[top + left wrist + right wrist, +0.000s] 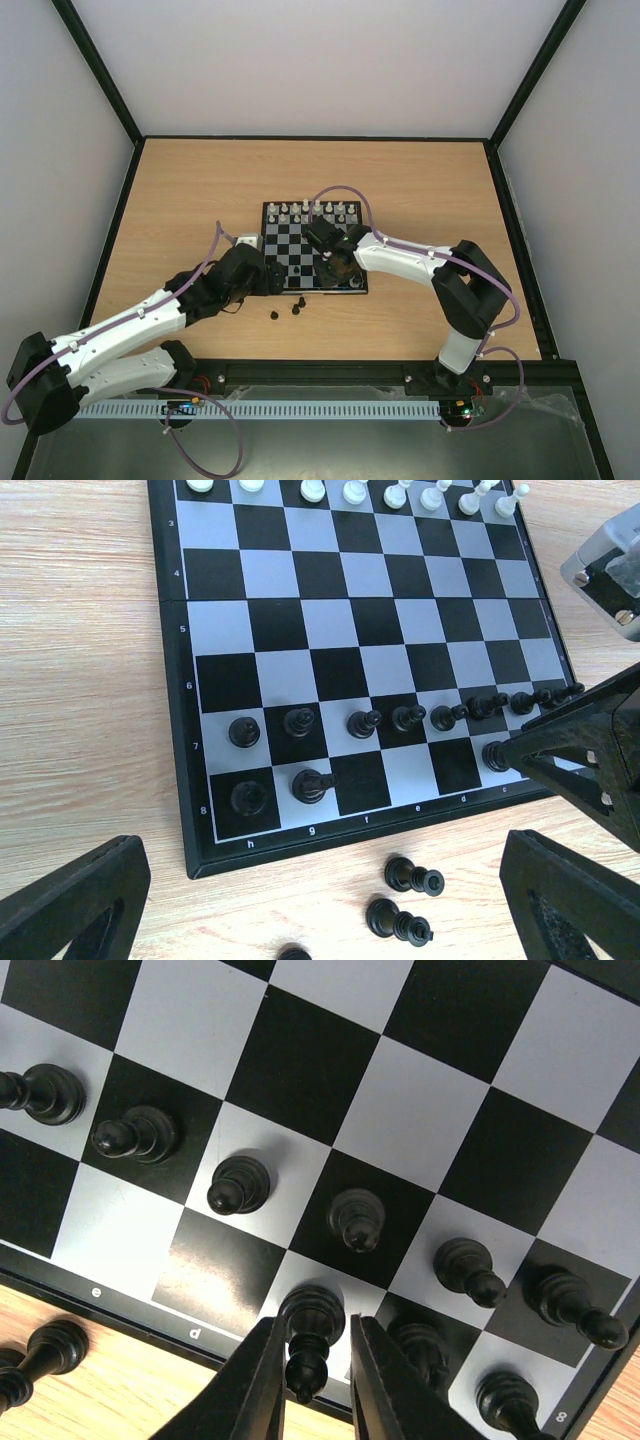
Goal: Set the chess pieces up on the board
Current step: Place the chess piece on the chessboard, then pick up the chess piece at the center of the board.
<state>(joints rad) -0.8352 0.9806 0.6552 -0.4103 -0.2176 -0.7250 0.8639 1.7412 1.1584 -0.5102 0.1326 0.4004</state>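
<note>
Right fingers [250, 1390], black piece [310, 1332] between them

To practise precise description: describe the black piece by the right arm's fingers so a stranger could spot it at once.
Start at the chessboard on the wooden table and go to its row nearest the arms, behind the black pawns. The piece stands on the light square beside the one lettered d; unlike its neighbours, it sits between the right arm's fingers.

Bright even light; soft shadows; glare on board [232, 1278].
</note>
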